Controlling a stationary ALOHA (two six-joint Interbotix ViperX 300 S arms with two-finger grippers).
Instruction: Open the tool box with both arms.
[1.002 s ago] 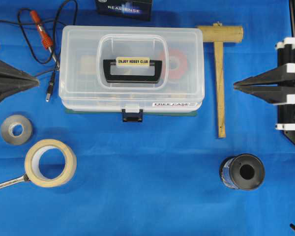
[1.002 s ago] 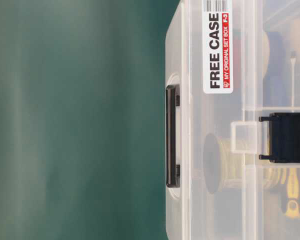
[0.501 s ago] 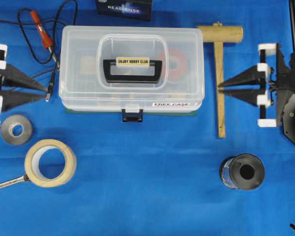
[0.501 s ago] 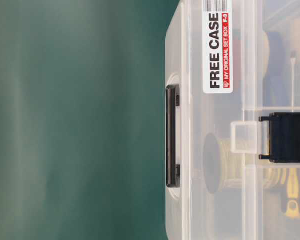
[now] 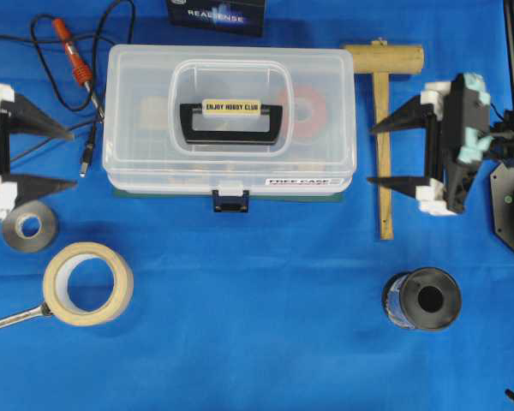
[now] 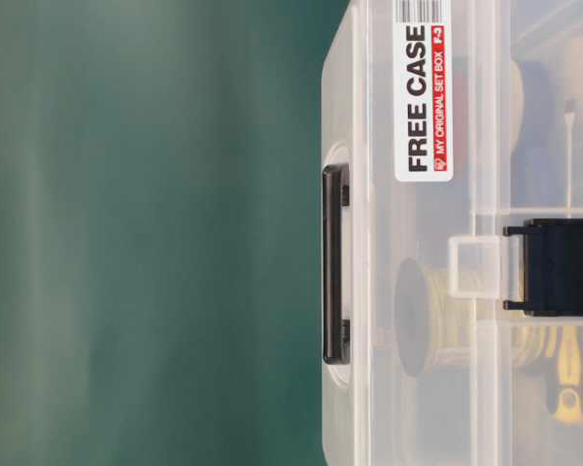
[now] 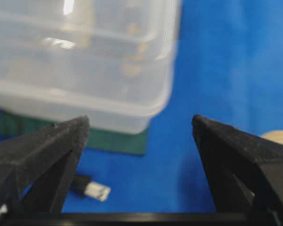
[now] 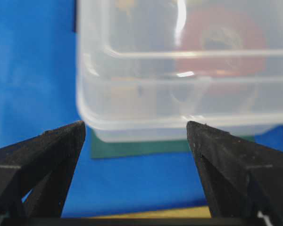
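tool box sits shut on a green mat on the blue bench, between the two end effectors and touching neither. left end effector spread wide, tips pointing at the box's near end wall, well short of it; a red-and-black cable with its small plug lies between the tips and the box. in the left wrist view the box corner and the mat edge lie ahead of the left end effector's fingers, blue cloth showing in the gap. right end effector also spread wide, tips aimed at the opposite end wall, near it but apart; its fingers hang over the handle of a wooden mallet that lies between it and the box. right wrist view: box end wall straight ahead, a red spool showing through the clear plastic. black handle with yellow label lies flat in the lid recess; dark latch down on the front side, off to the side of both end effectors. table-level view shows the front wall sticker and latch close up. behind and beside the left end effector: grey tape roll, beige tape roll, wrench. beside the right end effector: black spool. beyond the box, a dark carton.
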